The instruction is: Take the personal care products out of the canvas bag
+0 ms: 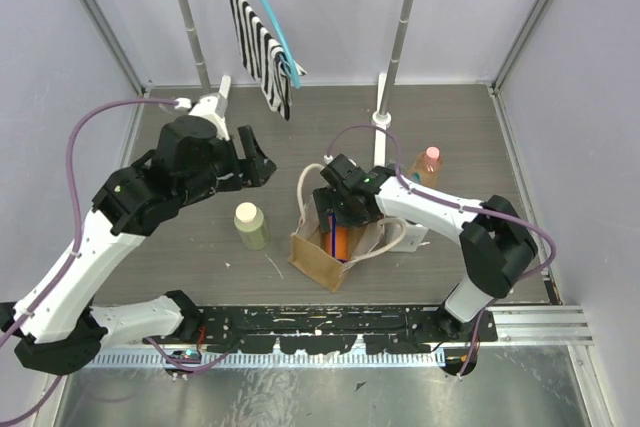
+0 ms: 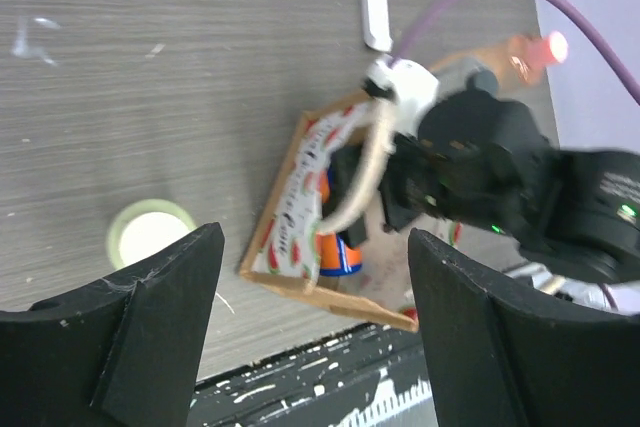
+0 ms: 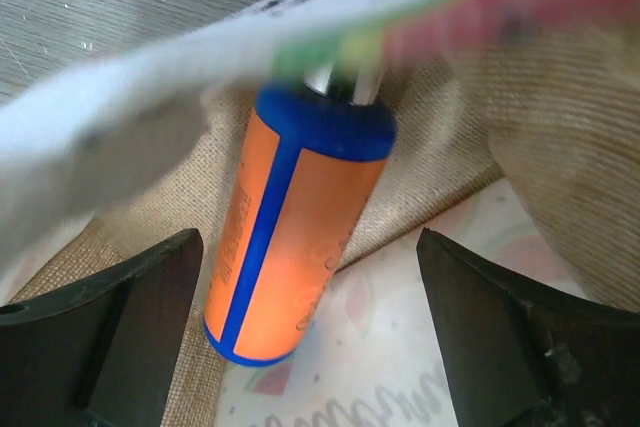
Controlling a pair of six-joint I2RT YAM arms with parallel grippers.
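The tan canvas bag [image 1: 318,259] stands at mid table with its mouth open; its pale printed lining shows in the left wrist view [image 2: 296,209]. The orange bottle with the blue cap [image 3: 296,237] stands inside it [image 1: 343,239]. My right gripper [image 3: 310,347] is open inside the bag, one finger on each side of the orange bottle, not touching it. My left gripper [image 1: 258,163] is open and empty, above the table left of the bag. The olive-green bottle [image 1: 251,226] stands left of the bag. The peach bottle [image 1: 428,165] stands at the right. The clear grey bottle is partly in view beside the peach bottle.
A clothes rack [image 1: 398,37] stands at the back with a striped cloth [image 1: 262,52] on a blue hanger. Its white foot [image 1: 381,119] rests behind the bag. A small white thing [image 1: 414,237] lies under my right arm. A black rail [image 1: 330,322] runs along the front edge.
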